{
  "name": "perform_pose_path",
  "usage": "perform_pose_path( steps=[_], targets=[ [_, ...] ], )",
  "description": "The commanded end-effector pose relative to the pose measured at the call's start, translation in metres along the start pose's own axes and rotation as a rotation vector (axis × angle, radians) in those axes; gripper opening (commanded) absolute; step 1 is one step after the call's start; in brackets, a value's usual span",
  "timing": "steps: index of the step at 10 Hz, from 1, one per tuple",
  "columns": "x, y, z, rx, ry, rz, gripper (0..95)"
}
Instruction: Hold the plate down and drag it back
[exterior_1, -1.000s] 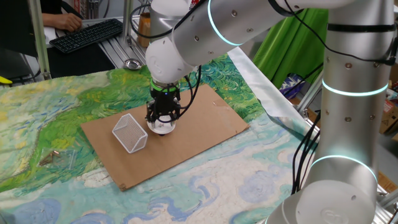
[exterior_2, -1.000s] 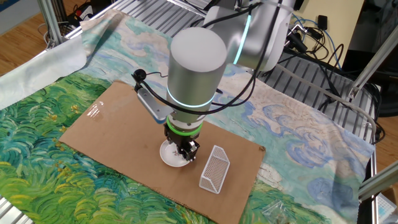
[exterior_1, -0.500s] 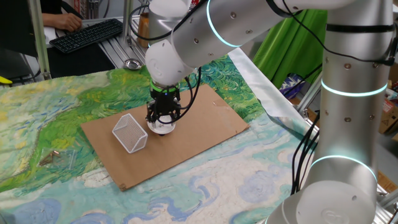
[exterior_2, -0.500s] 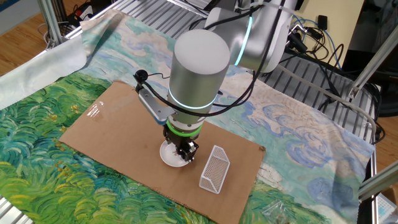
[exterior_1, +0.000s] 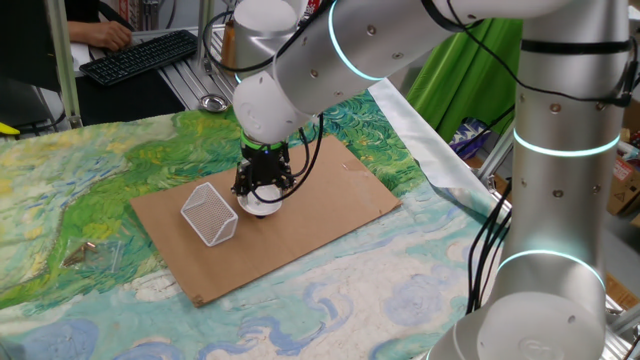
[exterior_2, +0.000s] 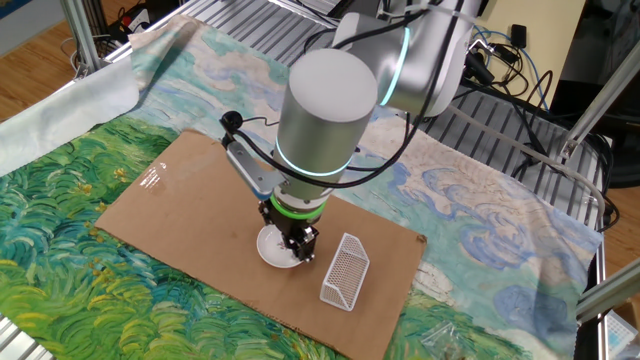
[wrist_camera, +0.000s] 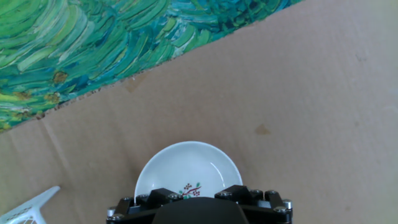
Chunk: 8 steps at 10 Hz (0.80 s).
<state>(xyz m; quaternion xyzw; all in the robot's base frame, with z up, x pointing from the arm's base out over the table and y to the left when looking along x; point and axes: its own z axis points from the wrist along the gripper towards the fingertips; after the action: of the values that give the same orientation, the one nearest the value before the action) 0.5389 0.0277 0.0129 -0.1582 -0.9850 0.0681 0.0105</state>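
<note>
The plate (exterior_1: 261, 207) is a small white dish on the brown cardboard sheet (exterior_1: 330, 200), with a small sprig mark at its centre in the hand view. My gripper (exterior_1: 263, 191) points straight down over it, right above its middle. In the other fixed view the gripper (exterior_2: 296, 244) covers the right part of the plate (exterior_2: 271, 247). In the hand view the plate (wrist_camera: 186, 163) lies directly below my gripper (wrist_camera: 194, 194), whose two finger blocks stand apart with the sprig mark showing between them. The fingertips themselves are hidden, so contact with the plate cannot be told.
A white wire-mesh basket (exterior_1: 208, 213) lies tipped on the cardboard just beside the plate, within a hand's width of the gripper. A small metal bowl (exterior_1: 213, 102) and a keyboard (exterior_1: 140, 55) sit beyond the painted cloth's far edge. The cardboard (wrist_camera: 311, 93) stretches ahead in the hand view.
The arm's upper body has shifted slightly over the plate. The gripper stays above the plate, which has hardly moved on the cardboard. The basket has not moved.
</note>
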Motion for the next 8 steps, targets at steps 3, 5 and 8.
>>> perform_pose_path(
  steps=[3, 5, 8],
  targets=[
    [0.0011, 0.0009, -0.0016, -0.008, 0.006, 0.011, 76.0],
    [0.0039, 0.0034, -0.0043, -0.014, 0.011, 0.018, 76.0],
    [0.0028, 0.0054, -0.0035, -0.035, 0.016, 0.023, 76.0]
  ],
)
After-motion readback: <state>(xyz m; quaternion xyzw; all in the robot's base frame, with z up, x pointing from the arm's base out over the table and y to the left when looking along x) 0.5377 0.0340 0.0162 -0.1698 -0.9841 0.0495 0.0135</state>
